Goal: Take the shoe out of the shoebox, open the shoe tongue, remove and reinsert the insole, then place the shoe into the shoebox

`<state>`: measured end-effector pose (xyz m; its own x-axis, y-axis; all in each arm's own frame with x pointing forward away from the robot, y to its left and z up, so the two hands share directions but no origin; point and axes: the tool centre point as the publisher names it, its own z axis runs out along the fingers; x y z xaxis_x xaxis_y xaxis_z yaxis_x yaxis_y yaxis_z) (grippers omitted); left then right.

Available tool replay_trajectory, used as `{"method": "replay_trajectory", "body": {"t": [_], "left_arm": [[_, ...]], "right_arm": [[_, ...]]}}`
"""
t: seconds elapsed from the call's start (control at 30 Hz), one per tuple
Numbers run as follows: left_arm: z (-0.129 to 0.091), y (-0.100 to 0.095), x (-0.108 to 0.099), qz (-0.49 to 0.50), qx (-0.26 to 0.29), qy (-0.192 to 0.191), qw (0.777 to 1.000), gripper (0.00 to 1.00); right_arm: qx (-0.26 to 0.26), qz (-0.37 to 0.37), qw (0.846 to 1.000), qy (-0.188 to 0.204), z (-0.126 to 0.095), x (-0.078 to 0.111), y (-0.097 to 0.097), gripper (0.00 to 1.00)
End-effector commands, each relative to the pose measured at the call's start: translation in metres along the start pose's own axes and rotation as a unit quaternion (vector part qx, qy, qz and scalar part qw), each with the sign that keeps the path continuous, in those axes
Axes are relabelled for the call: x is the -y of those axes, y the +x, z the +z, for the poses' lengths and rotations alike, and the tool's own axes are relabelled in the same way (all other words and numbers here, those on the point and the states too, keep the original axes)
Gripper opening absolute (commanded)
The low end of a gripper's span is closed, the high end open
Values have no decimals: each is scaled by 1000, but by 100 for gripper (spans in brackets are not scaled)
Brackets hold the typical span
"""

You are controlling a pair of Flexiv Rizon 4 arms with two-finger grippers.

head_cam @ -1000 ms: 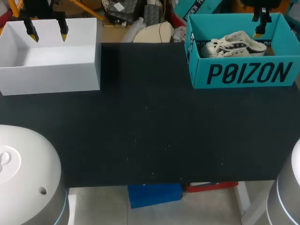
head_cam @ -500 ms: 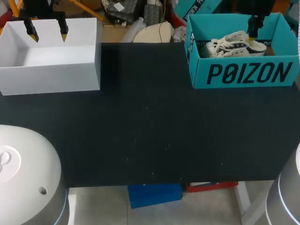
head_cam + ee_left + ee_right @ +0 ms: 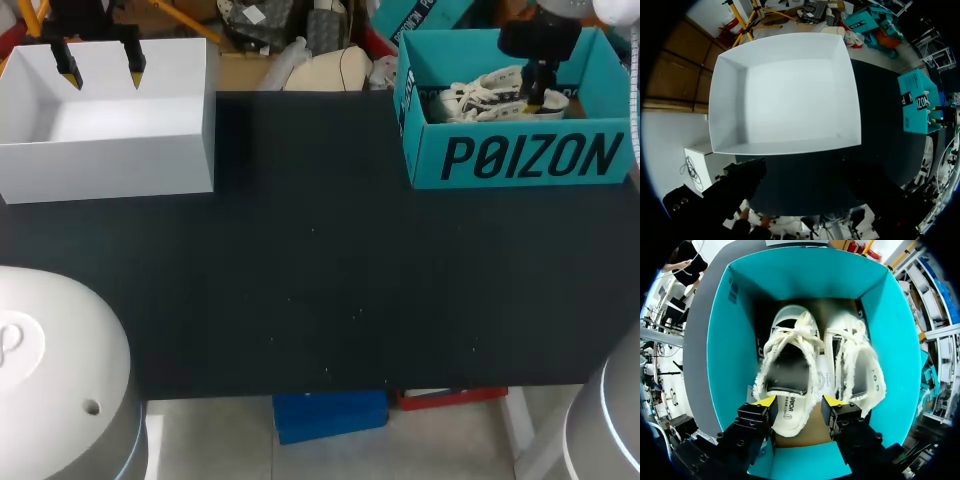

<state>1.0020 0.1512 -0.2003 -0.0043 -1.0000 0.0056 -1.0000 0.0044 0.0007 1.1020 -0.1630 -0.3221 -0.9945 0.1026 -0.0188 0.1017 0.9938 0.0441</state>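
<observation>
A teal shoebox (image 3: 520, 160) stands at the table's far right and holds two white sneakers (image 3: 490, 95) with frayed edges. My right gripper (image 3: 537, 100) hangs inside the box over the shoes. In the right wrist view, its fingers (image 3: 765, 402) straddle the heel of one sneaker (image 3: 790, 365), and no contact shows on either side, so the gripper (image 3: 799, 402) is open. The second sneaker (image 3: 855, 365) lies beside it against the box wall (image 3: 730, 350). My left gripper (image 3: 100, 72) stands open above the white box (image 3: 110, 160), holding nothing.
The empty white box (image 3: 785, 95) sits at the table's far left corner. The black tabletop (image 3: 320, 280) stretches between the two boxes and toward the front edge. The teal shoebox (image 3: 915, 105) shows far off in the left wrist view.
My right gripper has come down and slightly left into the shoebox, and its fingers have narrowed around the sneaker's heel. The left arm has not moved.
</observation>
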Motion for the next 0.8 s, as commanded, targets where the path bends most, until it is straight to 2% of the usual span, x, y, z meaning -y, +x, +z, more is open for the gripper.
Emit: {"method": "replay_trajectory", "body": {"t": [0.03,0.3,0.57,0.8], "left_arm": [[0,1,-1,-1,2,-1,1000,100],[0,1,-1,-1,2,-1,1000,100],[0,1,-1,-1,2,-1,1000,100],[0,1,-1,-1,2,-1,1000,100]], "right_arm": [[-16,-6,1000,9,21,-3,-11,49],[-29,-9,999,11,46,-5,-16,49],[-38,-6,999,12,65,-9,-19,39],[-44,2,999,10,75,-10,-15,40]]}}
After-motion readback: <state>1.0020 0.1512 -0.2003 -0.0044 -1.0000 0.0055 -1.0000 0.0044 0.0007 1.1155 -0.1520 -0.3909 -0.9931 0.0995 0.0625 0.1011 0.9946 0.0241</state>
